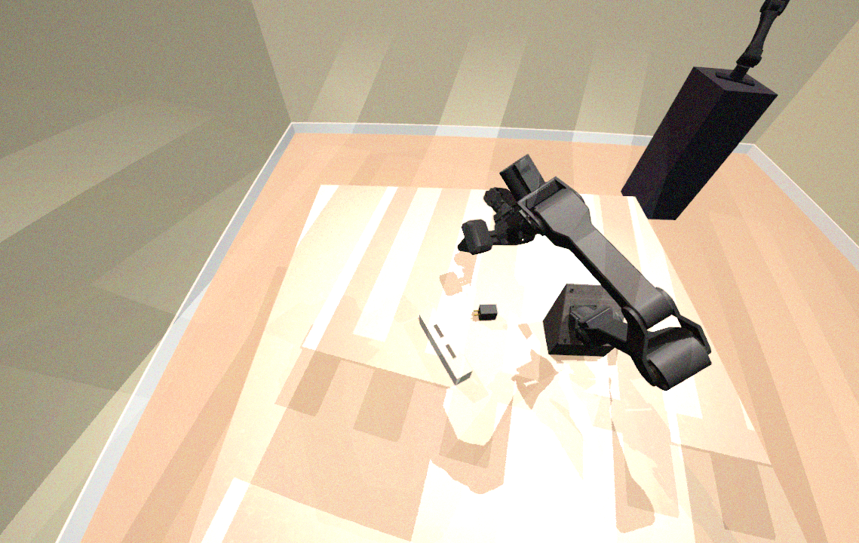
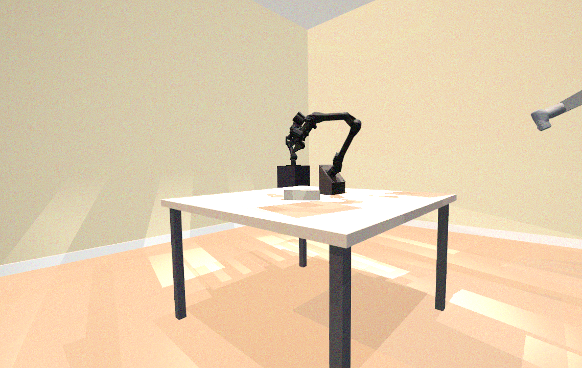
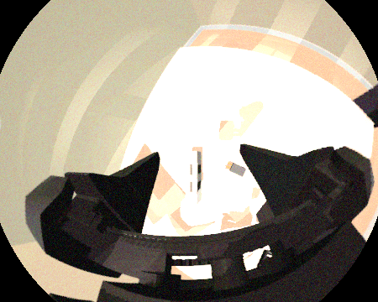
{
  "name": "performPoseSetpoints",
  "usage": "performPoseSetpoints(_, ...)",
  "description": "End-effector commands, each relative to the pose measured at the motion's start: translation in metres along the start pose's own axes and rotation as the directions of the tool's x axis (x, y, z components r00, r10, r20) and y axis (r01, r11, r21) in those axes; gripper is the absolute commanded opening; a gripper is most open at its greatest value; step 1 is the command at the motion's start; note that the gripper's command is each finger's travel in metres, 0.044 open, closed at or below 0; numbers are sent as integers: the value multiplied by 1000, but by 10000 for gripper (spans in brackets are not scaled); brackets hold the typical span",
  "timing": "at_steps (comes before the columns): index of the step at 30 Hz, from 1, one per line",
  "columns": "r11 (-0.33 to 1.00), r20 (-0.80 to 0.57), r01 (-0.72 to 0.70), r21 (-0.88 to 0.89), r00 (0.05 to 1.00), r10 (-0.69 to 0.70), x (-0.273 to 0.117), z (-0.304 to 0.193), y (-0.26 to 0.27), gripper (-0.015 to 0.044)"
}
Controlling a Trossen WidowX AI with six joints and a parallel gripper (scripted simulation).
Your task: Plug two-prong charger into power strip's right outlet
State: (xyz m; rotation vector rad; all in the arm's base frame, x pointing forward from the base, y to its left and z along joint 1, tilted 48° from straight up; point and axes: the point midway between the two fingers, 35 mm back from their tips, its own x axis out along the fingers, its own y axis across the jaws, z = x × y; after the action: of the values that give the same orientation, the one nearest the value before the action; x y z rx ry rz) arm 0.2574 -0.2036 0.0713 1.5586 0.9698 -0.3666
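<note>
The small dark charger (image 1: 487,311) (image 3: 238,169) lies on the table, its gold prongs pointing left towards the power strip in the top view. The pale power strip (image 1: 444,341) (image 2: 301,194) (image 3: 199,172) lies at a slant, with two dark outlets on its top. In the exterior view the charger cannot be made out. My gripper (image 3: 200,152) is open and empty, high above the table and pointing down. In the wrist view the strip shows between the fingers, and the charger shows just left of the right fingertip. One finger is largely hidden in the top view.
My arm's dark base (image 1: 559,337) (image 2: 331,185) stands on the table (image 2: 256,222), to the right of the charger in the top view. A black pedestal (image 1: 702,142) with another arm stands beyond the table. A grey arm (image 2: 581,96) stands off to the right in the exterior view.
</note>
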Motion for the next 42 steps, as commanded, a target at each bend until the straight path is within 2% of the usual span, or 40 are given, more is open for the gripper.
performPoseSetpoints(1, 995, -44, 30, -90, 998, -34, 16, -7, -8, 440)
performPoseSetpoints(11, 947, -161, 58, -316, 980, -114, 52, -27, -25, 440)
performPoseSetpoints(21, 853, -270, 29, -522, 943, -197, 83, -50, -47, 440)
performPoseSetpoints(42, 559, -473, -213, -801, 798, -373, 129, -109, -99, 440)
